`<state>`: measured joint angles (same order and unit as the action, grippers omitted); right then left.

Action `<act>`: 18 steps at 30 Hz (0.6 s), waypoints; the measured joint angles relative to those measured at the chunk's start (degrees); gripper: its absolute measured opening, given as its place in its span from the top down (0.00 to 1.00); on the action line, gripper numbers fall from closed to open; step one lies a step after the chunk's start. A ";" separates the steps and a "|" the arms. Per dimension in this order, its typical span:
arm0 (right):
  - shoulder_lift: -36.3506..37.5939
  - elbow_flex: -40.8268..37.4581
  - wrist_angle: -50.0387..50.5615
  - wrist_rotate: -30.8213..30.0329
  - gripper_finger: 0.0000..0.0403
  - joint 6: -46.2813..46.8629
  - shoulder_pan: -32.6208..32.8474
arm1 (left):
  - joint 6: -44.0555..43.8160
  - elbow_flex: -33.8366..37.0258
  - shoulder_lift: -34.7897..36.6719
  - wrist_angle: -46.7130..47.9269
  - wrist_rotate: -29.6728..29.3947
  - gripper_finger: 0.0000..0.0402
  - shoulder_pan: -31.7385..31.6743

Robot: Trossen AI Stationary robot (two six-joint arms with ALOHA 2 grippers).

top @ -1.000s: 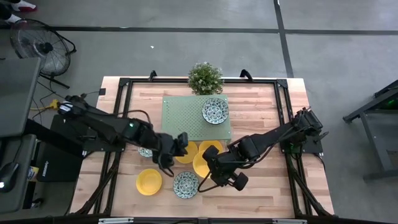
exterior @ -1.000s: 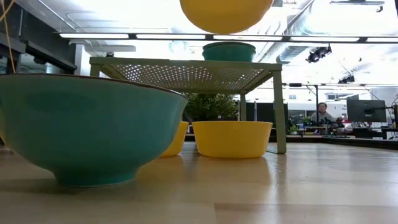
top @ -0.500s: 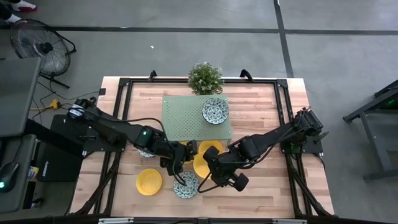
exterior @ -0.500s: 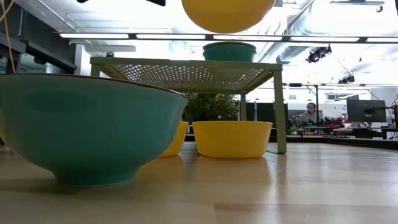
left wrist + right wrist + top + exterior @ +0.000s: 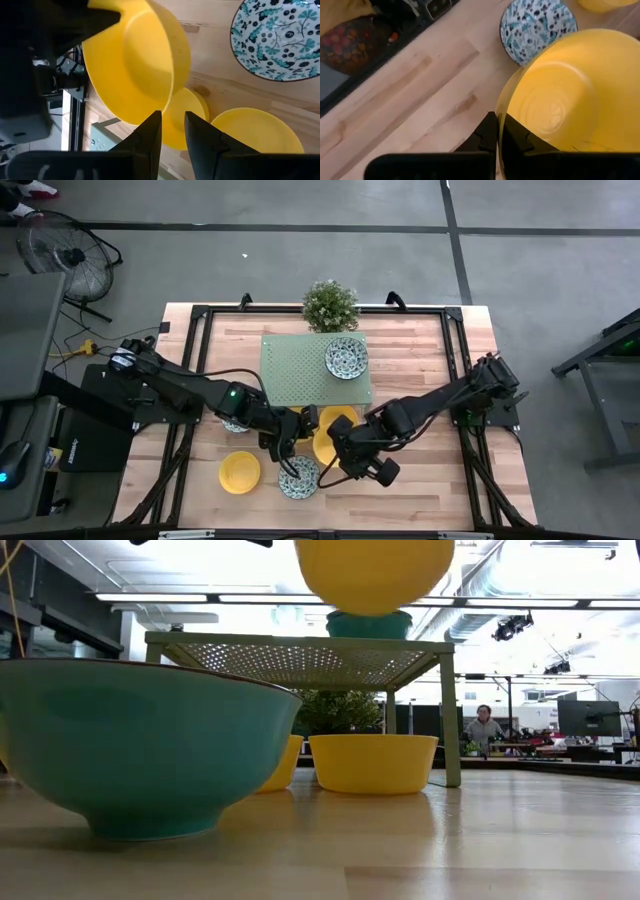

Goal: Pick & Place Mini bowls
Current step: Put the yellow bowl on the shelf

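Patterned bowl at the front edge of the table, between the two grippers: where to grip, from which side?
Take the patterned bowl by its rim, one finger inside and one outside, coming straight down from above. It sits upright with its mouth open and the wall is thin, much as the right gripper pinches the rim of its yellow bowl. Probably the front-facing rim, clear of the left gripper.

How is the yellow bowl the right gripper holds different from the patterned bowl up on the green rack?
The yellow bowl is plain; the patterned bowl is white with dark blue-green markings. The yellow bowl hangs in the air, pinched at its rim by the right gripper; the patterned bowl rests on the green rack, untouched. The yellow one is tilted; the patterned one sits level. Both are small, round and look the same size.
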<state>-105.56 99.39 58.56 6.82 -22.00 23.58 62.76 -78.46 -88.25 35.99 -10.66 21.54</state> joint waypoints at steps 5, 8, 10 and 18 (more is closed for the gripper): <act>-0.04 -0.32 -0.52 -0.93 1.00 -0.73 -0.71 | 0.00 0.02 0.00 -0.08 0.02 0.80 -0.02; -0.04 -0.32 -1.36 -0.90 1.00 -1.62 -1.40 | 0.00 0.04 0.00 -0.37 0.04 0.80 -0.02; -0.04 -0.30 -1.87 -0.69 1.00 -2.32 -1.89 | 0.00 0.04 0.00 -0.33 0.11 0.80 -0.02; -0.04 -0.30 -2.47 -1.42 1.00 -3.52 -2.26 | 0.00 0.04 0.02 -0.20 1.31 0.80 -0.04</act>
<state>-105.60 99.09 56.09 5.40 -25.52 21.33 62.76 -78.41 -88.23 35.79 -9.34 21.50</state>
